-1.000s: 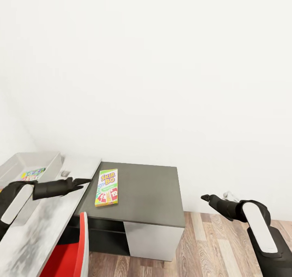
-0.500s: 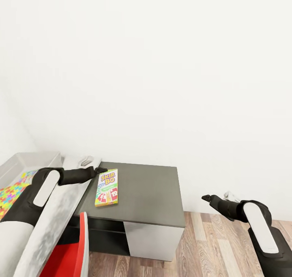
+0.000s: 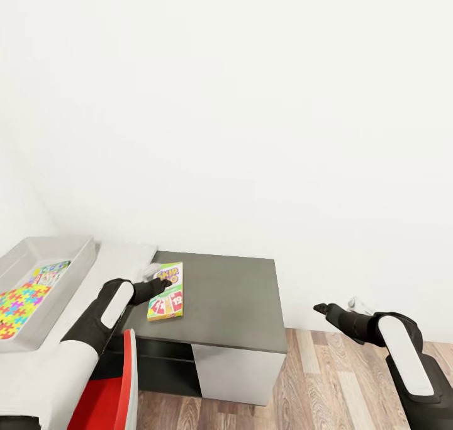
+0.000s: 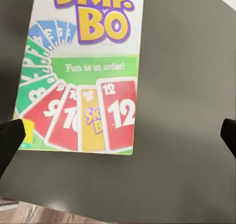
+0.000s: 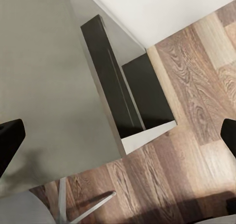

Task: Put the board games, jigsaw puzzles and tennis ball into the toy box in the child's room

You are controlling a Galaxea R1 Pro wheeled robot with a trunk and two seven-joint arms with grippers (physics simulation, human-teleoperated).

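Puzzle (image 3: 17,304) and a smaller game box (image 3: 51,271) already lie in the tray (image 3: 63,298). My left hand (image 3: 165,283), wide open and empty, hovers over the Skip-Bo box (image 3: 166,291) near the dark counter's (image 3: 233,304) left edge; my right hand (image 3: 318,307) hangs open and empty.

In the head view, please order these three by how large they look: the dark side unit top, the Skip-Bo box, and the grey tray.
1. Side unit top, clearly the largest.
2. Tray, though the picture's edge cuts it off, so its full extent is unsure.
3. Skip-Bo box, the smallest; the left pincer covers part of it.
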